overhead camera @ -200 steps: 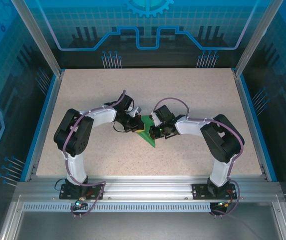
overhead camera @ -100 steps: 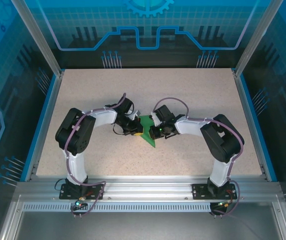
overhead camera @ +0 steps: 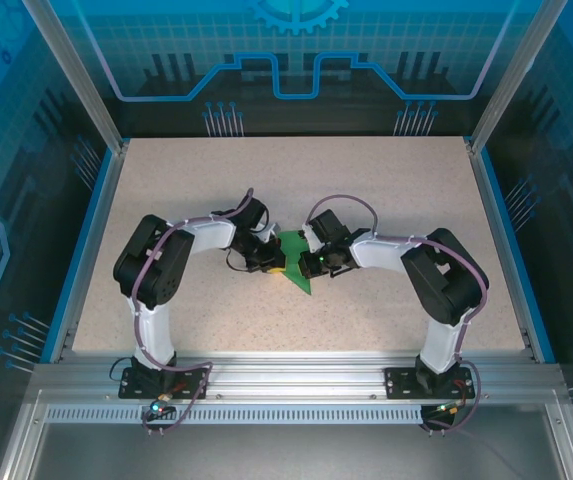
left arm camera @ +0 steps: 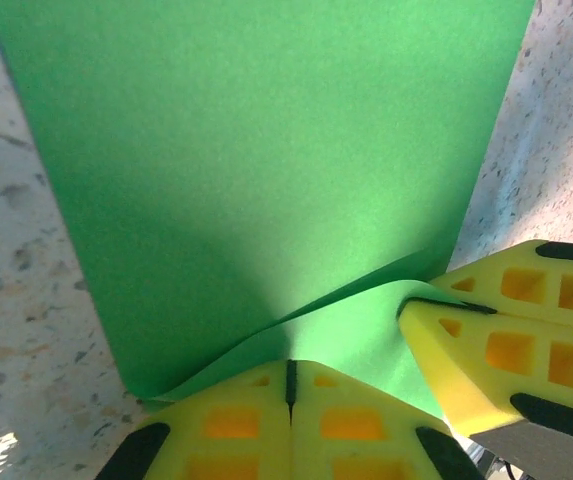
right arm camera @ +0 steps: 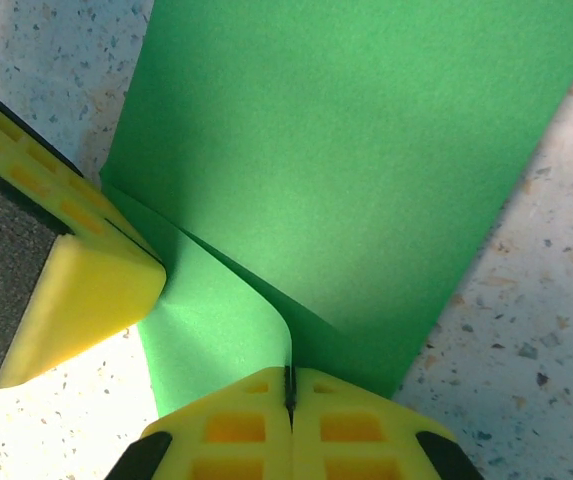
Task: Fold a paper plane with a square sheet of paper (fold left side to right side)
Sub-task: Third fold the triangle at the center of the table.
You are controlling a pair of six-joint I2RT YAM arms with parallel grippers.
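Nearest the bases, the left arm (overhead camera: 151, 270) and the right arm (overhead camera: 444, 280) both reach inward and meet at the middle of the table (overhead camera: 396, 190). The left gripper (left arm camera: 289, 375) is clenched, its yellow pads pressed together with no gap. The near edge of the sheet of paper (left arm camera: 266, 150) curls up off the table to meet those tips. It appears to be nipped there, though the contact itself is hidden under the pads. The right gripper (right arm camera: 289, 385) is likewise closed tight. Its wrist view shows the lifted green edge running straight into the seam between its pads, so it is judged to be grasping the paper. The two sets of tips sit just beside each other on the same raised strip. Beyond the tips the rest of the sheet lies flat on the table. From above it reads as a pointed green shape, not a plain square, which suggests some folding is already done. Assessment: a fold is in hand, with the edge lifted but not laid over or creased. The slim dart form is not yet evident. Carrying the edge across, pressing it flat and any later folds remain.
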